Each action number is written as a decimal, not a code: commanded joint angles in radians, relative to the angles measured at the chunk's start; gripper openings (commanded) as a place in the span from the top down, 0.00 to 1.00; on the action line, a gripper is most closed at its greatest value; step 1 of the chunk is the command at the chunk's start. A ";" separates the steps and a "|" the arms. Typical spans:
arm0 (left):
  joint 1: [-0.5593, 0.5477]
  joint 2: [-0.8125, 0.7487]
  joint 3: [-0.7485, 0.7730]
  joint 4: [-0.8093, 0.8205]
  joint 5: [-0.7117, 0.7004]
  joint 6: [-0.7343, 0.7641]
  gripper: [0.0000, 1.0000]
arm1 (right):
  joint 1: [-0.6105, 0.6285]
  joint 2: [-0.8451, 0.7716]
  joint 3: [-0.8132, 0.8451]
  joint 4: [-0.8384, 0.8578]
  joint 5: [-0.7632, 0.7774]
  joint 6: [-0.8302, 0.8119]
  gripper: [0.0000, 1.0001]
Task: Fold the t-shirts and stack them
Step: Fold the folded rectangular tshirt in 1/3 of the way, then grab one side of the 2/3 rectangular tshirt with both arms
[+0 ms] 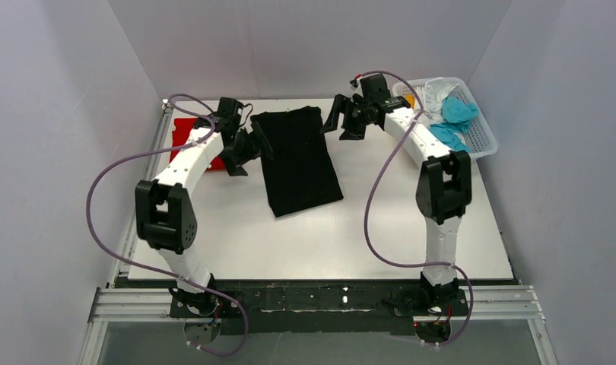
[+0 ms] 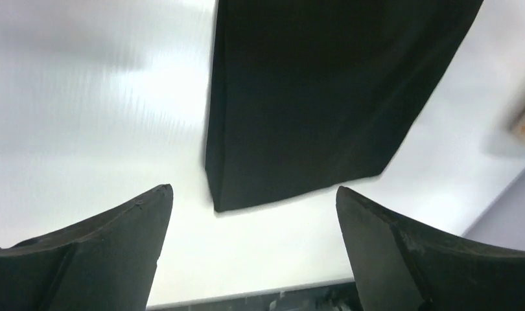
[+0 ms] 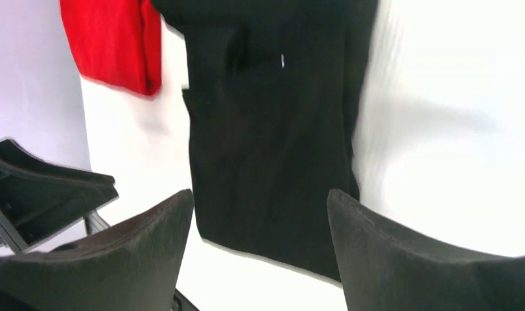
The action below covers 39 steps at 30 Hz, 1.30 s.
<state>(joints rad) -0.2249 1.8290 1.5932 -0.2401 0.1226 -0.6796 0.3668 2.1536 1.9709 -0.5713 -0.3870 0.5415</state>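
Note:
A black t-shirt (image 1: 297,160) lies folded into a long strip on the white table, running from the far edge toward the middle. It also shows in the left wrist view (image 2: 325,97) and in the right wrist view (image 3: 279,142). A red t-shirt (image 1: 189,137) lies at the far left, partly hidden by my left arm; it shows in the right wrist view (image 3: 114,42) too. My left gripper (image 1: 248,148) is open and empty just left of the black strip. My right gripper (image 1: 339,118) is open and empty just right of its far end.
A white lattice basket (image 1: 472,125) stands at the far right corner with cyan (image 1: 457,114) and white cloth in it. Grey walls close in on three sides. The table's (image 1: 320,243) near half is bare white.

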 commanded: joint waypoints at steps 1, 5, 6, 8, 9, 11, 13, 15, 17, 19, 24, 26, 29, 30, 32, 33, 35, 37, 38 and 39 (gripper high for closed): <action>-0.022 -0.182 -0.266 -0.026 0.134 -0.061 0.02 | 0.003 -0.258 -0.354 0.087 0.014 -0.073 0.16; -0.095 -0.287 -0.476 0.048 0.102 -0.079 0.02 | 0.009 -0.422 -0.661 0.207 0.014 -0.042 0.16; -0.113 -0.303 -0.511 0.079 0.097 -0.082 0.02 | 0.014 -0.450 -0.725 0.247 0.019 -0.028 0.17; -0.148 -0.318 -0.588 0.153 0.071 -0.080 0.02 | 0.024 -0.488 -0.823 0.321 0.041 -0.005 0.18; -0.164 -0.319 -0.616 0.189 0.053 -0.079 0.02 | 0.029 -0.500 -0.852 0.346 0.052 0.003 0.19; -0.177 -0.317 -0.676 0.294 0.000 -0.085 0.02 | 0.040 -0.504 -0.900 0.404 0.096 0.006 0.21; -0.181 -0.319 -0.726 0.381 -0.043 -0.082 0.02 | 0.048 -0.499 -0.932 0.463 0.140 0.005 0.23; -0.190 -0.322 -0.775 0.470 -0.083 -0.056 0.02 | 0.051 -0.491 -0.956 0.507 0.165 -0.003 0.25; -0.199 -0.315 -0.802 0.526 -0.107 -0.035 0.05 | 0.057 -0.482 -0.977 0.557 0.179 -0.009 0.27; -0.203 -0.301 -0.822 0.572 -0.108 -0.026 0.09 | 0.062 -0.471 -0.996 0.615 0.183 -0.013 0.30; -0.214 -0.263 -0.894 0.737 -0.096 -0.018 0.26 | 0.085 -0.428 -1.023 0.692 0.199 -0.024 0.34; -0.215 -0.257 -0.912 0.764 -0.080 -0.029 0.35 | 0.092 -0.413 -1.019 0.698 0.206 -0.026 0.34; -0.233 -0.254 -0.943 0.772 -0.083 -0.035 0.47 | 0.099 -0.402 -1.015 0.696 0.214 -0.026 0.35; -0.238 -0.253 -0.955 0.773 -0.085 -0.038 0.51 | 0.102 -0.400 -1.015 0.697 0.217 -0.026 0.35; -0.247 -0.251 -0.977 0.780 -0.090 -0.049 0.58 | 0.107 -0.400 -1.018 0.698 0.225 -0.025 0.35; -0.251 -0.252 -0.988 0.775 -0.099 -0.052 0.59 | 0.110 -0.400 -1.021 0.699 0.231 -0.025 0.35; -0.264 -0.274 -1.009 0.761 -0.138 -0.052 0.59 | 0.116 -0.400 -1.026 0.698 0.249 -0.023 0.36; -0.277 -0.302 -1.031 0.740 -0.171 -0.049 0.55 | 0.120 -0.399 -1.028 0.693 0.266 -0.020 0.36; -0.282 -0.316 -1.040 0.724 -0.182 -0.050 0.52 | 0.122 -0.397 -1.030 0.694 0.267 -0.019 0.36; -0.290 -0.332 -1.047 0.707 -0.200 -0.050 0.50 | 0.125 -0.392 -1.030 0.693 0.269 -0.017 0.36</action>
<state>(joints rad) -0.4816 1.4986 0.6308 0.6991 -0.0082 -0.7364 0.4801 1.7576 0.9512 0.0826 -0.1570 0.5312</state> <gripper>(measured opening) 0.468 0.643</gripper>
